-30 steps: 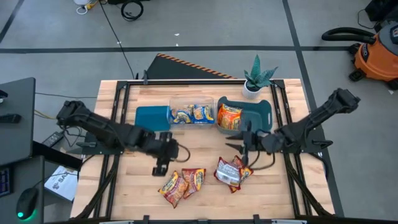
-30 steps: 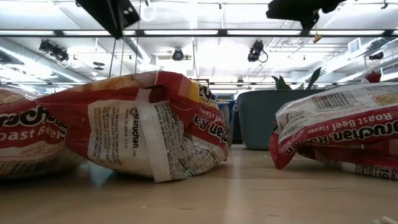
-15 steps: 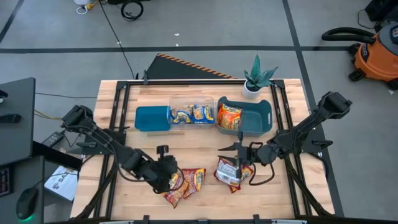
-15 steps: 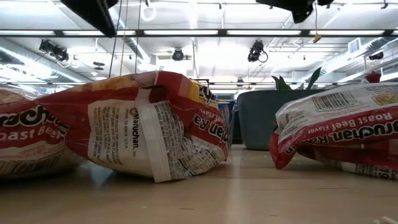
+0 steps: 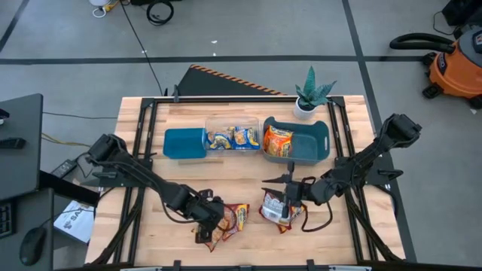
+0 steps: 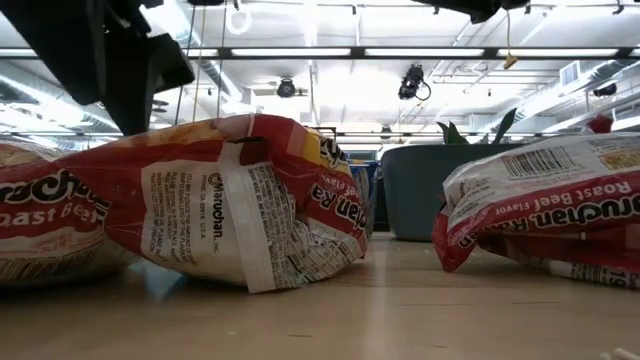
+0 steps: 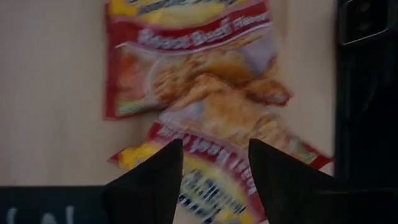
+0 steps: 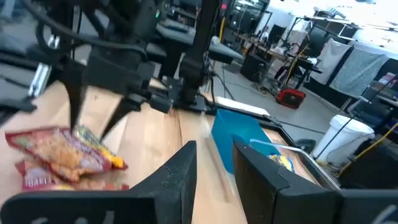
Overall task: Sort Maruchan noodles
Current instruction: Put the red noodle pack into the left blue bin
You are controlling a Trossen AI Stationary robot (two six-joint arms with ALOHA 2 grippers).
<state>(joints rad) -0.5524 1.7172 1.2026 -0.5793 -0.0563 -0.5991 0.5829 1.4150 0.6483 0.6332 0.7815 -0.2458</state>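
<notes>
Left gripper, seemingly open, over noodle packets.

Counted on table: two arms, two loose packet piles, one teal bin holding one orange packet, one clear bin with two packets, one potted plant.

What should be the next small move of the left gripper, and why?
Probably lower and close. The left gripper hangs open just over the red packets at the table's front, fingers astride one packet's yellow end, nothing gripped yet.
</notes>
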